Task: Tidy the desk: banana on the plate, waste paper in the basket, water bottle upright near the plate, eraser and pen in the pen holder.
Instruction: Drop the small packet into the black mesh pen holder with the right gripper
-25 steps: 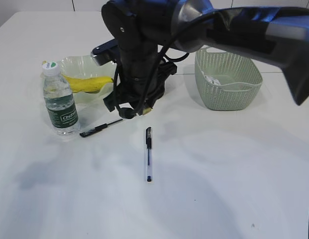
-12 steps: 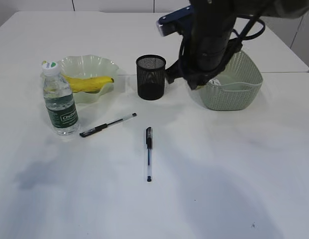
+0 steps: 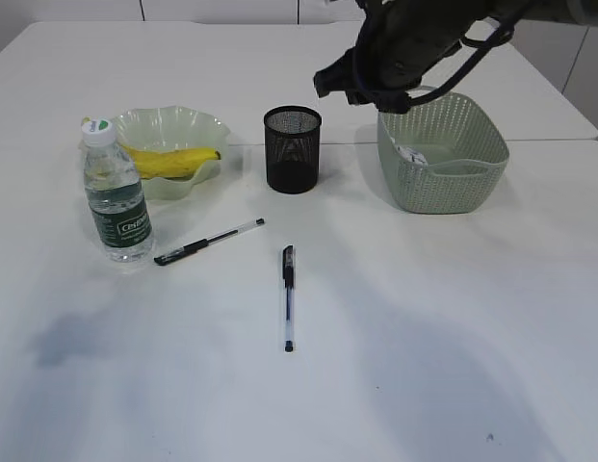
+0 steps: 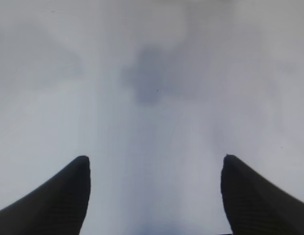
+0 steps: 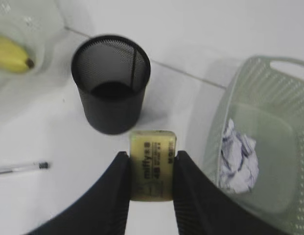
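Note:
My right gripper (image 5: 152,155) is shut on the cream-yellow eraser (image 5: 152,169), held in the air just to the near right of the black mesh pen holder (image 5: 111,88) (image 3: 292,149). The right arm (image 3: 404,43) hangs high between the holder and the basket (image 3: 441,154). Waste paper (image 5: 238,156) lies in the basket. The banana (image 3: 169,161) rests on the plate (image 3: 173,114). Beside the plate the water bottle (image 3: 116,197) stands upright. Two pens (image 3: 208,241) (image 3: 288,294) lie on the desk (image 3: 424,337). My left gripper (image 4: 156,159) is open over bare desk.
The left arm does not show in the exterior view. One pen's tip (image 5: 19,168) shows at the left edge of the right wrist view. A seam in the tabletop runs behind the pen holder and the basket.
My right arm has swung from over the pen holder and plate to the right and upward, uncovering the holder. The eraser stays in its grip. Nothing on the desk has shifted.

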